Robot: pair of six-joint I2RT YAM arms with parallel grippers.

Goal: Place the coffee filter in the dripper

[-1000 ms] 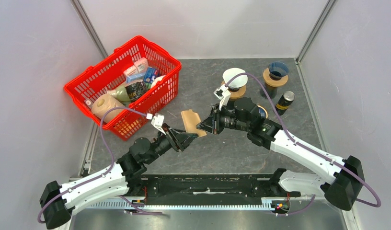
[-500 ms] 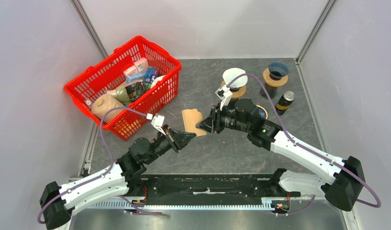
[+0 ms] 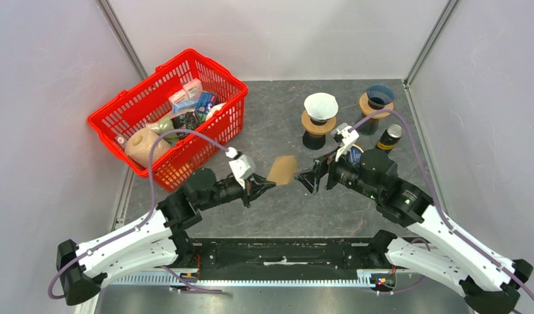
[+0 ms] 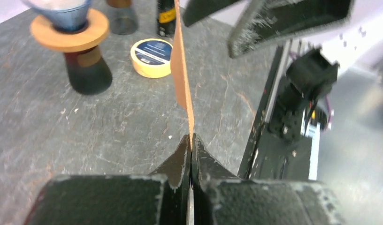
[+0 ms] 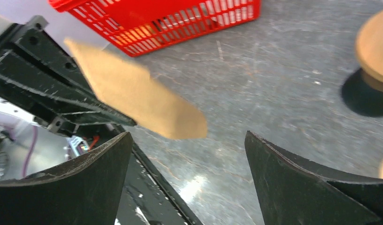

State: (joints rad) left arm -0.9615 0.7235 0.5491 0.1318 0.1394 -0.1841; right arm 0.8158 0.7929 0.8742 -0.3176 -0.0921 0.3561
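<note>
A flat brown coffee filter [image 3: 282, 170] hangs above the middle of the table, pinched at its lower edge by my left gripper [image 3: 269, 184], which is shut on it. The left wrist view shows the coffee filter [image 4: 182, 70] edge-on, rising from the closed jaws [image 4: 191, 140]. Just right of it my right gripper [image 3: 311, 176] stands open and faces the coffee filter [image 5: 138, 96] without touching it. A blue dripper [image 3: 379, 96] on a wooden collar stands at the back right. A white dripper [image 3: 320, 106] stands to its left.
A red basket [image 3: 114, 121] with groceries stands at the back left. Near the right arm are a black can [image 3: 389, 137] and a tape roll [image 4: 153, 50]. The arm rail [image 3: 284, 252] runs along the near edge.
My right gripper let go of the filter, opened wide and drew back to the right. My left gripper shut on the filter and carried it rightward.
</note>
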